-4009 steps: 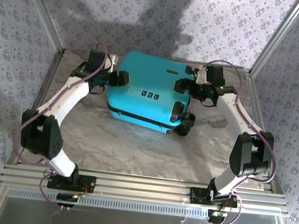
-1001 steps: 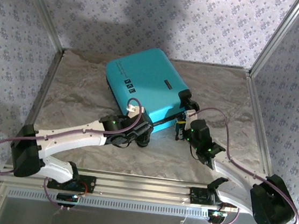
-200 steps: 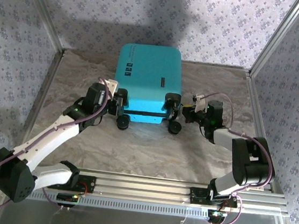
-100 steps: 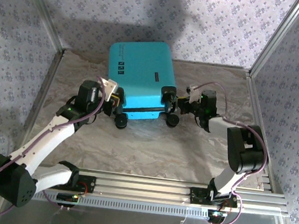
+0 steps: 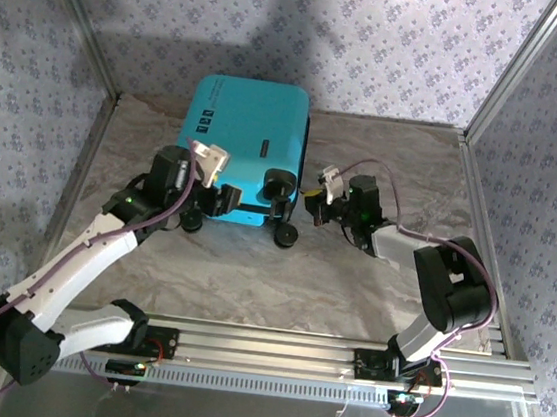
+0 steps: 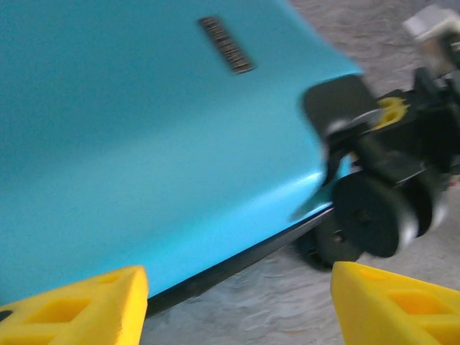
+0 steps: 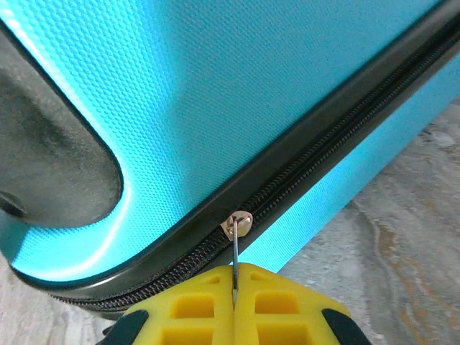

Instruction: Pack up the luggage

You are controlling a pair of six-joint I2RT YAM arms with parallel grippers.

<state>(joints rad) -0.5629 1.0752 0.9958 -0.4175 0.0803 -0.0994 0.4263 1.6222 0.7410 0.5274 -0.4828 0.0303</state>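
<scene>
Right wrist: right pincer (image 7: 233,287) clamps zipper pull (image 7: 236,224) on luggage (image 7: 251,86) | left pincer (image 6: 237,291) agape (wheel (image 6: 374,219) ahead)

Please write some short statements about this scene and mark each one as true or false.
1. The luggage lies flat on the table, its two halves together. True.
2. The right gripper has its jaws shut on the zipper pull. True.
3. The left gripper has its jaws clamped on a wheel. False: its jaws stand open and hold nothing; the wheel is beyond them.
4. The luggage is red. False: it is turquoise.
</scene>
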